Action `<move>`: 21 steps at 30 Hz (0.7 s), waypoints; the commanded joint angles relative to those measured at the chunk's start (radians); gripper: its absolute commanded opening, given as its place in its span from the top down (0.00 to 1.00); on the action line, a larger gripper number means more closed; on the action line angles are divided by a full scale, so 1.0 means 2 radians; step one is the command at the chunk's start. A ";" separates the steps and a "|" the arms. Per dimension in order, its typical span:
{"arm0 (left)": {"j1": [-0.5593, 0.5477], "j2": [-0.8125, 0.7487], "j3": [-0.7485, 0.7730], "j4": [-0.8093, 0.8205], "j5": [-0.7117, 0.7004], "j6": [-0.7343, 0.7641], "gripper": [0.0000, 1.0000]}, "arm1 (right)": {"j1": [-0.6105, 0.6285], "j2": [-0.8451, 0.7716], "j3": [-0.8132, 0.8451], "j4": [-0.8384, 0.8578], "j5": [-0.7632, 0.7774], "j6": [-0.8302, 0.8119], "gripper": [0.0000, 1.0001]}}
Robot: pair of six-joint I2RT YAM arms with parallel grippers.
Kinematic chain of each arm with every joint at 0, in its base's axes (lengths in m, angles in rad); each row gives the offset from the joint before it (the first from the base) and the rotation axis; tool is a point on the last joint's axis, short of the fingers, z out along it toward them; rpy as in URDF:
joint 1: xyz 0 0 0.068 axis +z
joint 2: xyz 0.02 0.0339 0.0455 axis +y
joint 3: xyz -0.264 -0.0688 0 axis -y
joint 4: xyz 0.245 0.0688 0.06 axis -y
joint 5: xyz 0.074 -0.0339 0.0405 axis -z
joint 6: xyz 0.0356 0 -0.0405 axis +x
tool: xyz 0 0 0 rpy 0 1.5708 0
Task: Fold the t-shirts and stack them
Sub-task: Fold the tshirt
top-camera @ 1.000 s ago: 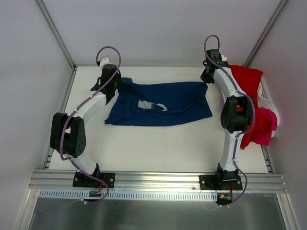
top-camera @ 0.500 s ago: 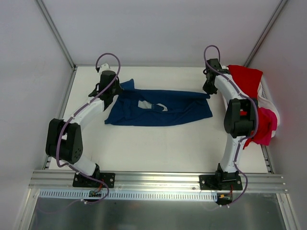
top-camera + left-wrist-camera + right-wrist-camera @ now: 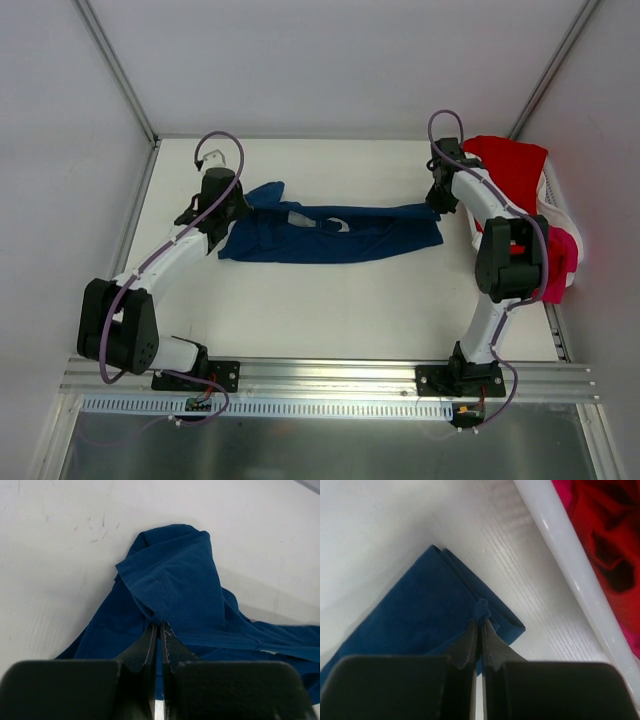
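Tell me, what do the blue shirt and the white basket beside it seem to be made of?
The navy t-shirt looks like a soft matte knit, probably cotton: it bunches into limp folds and shows no shine. The white basket is likely plastic: its rim looks smooth and rigid, with a glossy highlight along it.

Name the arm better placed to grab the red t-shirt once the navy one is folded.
Right, likely. The red t-shirt hangs just beside the right end effector; the left end effector sits across the table.

Navy t-shirt [image 3: 372, 238] folds hide most of its print [image 3: 299, 217].
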 commanded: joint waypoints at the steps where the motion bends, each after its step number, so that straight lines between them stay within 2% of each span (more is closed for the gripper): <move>1: -0.002 -0.028 -0.017 -0.020 -0.024 0.011 1.00 | -0.004 -0.039 -0.032 0.006 0.020 0.012 1.00; 21: -0.039 -0.071 -0.083 -0.077 -0.068 -0.004 1.00 | 0.012 -0.085 -0.162 0.030 0.036 0.030 1.00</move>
